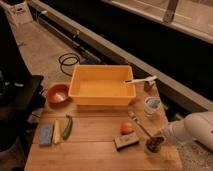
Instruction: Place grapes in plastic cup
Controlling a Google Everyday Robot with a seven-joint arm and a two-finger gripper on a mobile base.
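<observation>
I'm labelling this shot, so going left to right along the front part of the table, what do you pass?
Blue sponge → green pepper → orange fruit → plastic cup holding the grapes → claw, at the cup's right side.

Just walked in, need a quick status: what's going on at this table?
The robot's white arm reaches in from the right, its gripper at the front right corner of the wooden table. The dark reddish-brown grapes appear to sit inside the small translucent plastic cup there. Next to it lie a round orange fruit and a dark block.
</observation>
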